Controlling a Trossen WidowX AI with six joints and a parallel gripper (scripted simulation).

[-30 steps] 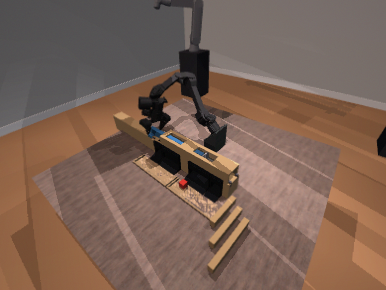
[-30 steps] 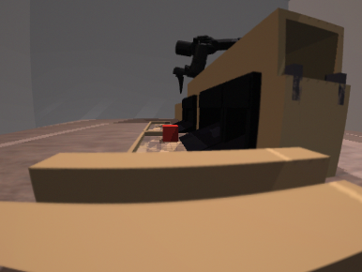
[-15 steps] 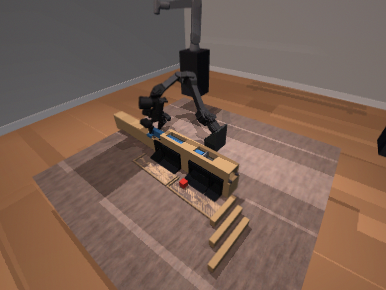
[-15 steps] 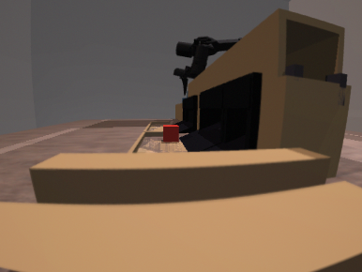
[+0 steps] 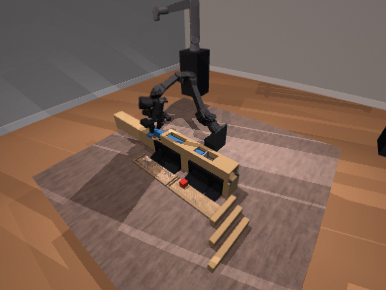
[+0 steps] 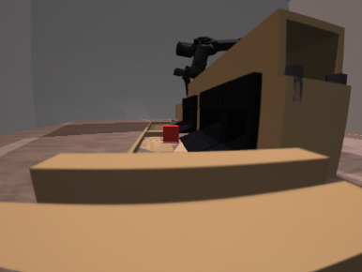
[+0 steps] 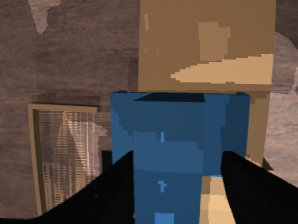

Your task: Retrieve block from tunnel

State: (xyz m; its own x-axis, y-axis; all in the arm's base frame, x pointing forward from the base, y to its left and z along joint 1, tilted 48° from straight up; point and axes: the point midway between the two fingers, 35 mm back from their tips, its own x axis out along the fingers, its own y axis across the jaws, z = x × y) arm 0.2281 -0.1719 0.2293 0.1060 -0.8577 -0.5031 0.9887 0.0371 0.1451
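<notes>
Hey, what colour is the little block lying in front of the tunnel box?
The block is plain red; it shows best in the exterior view.

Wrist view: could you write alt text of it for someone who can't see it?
Two black fingers of the gripper, parted, reach in on either side of a blue T-shaped piece. Beyond its crossbar lies a wide tan wooden beam; to the left of the picture is a shallow, tan-rimmed tray.
</notes>
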